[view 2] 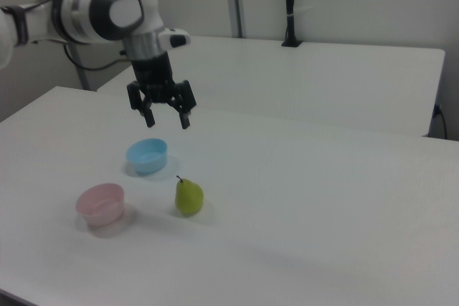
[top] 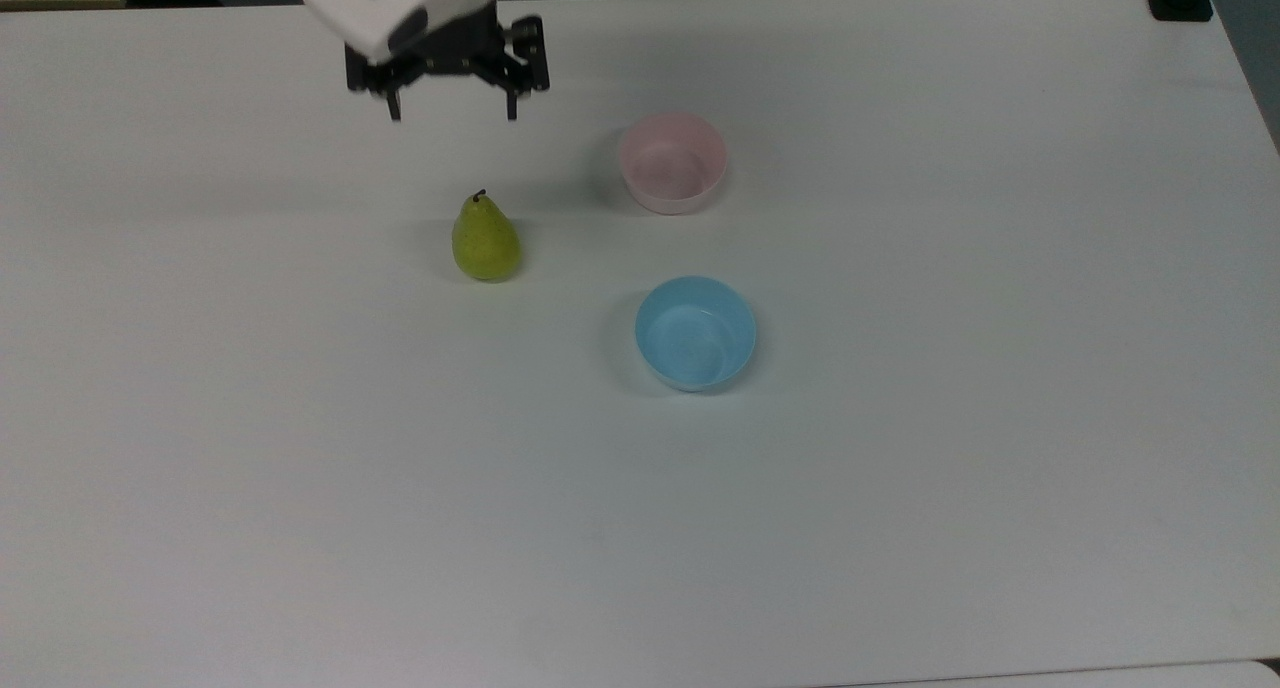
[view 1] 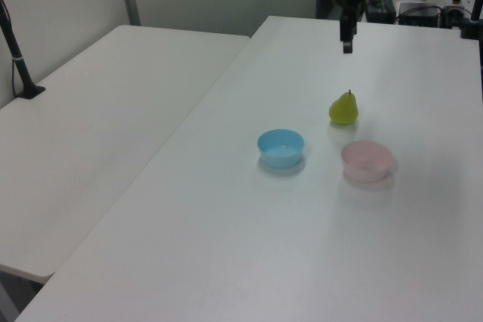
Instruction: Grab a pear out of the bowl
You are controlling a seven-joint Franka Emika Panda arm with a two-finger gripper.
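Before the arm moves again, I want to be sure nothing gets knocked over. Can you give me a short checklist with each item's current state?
1. Hand open and empty: ok, fingers spread, nothing between them.
2. Hand lifted clear of the pear: ok, apart in the right view.
3. Pear stable: ok, standing upright on the table, stem up.
4. Pear in the pink bowl: not ok, it stands beside it on the table; the bowl is empty.
5. Blue bowl out of the way: ok, apart from pear and hand.
6. Table level and pear safe from rolling: cannot tell.
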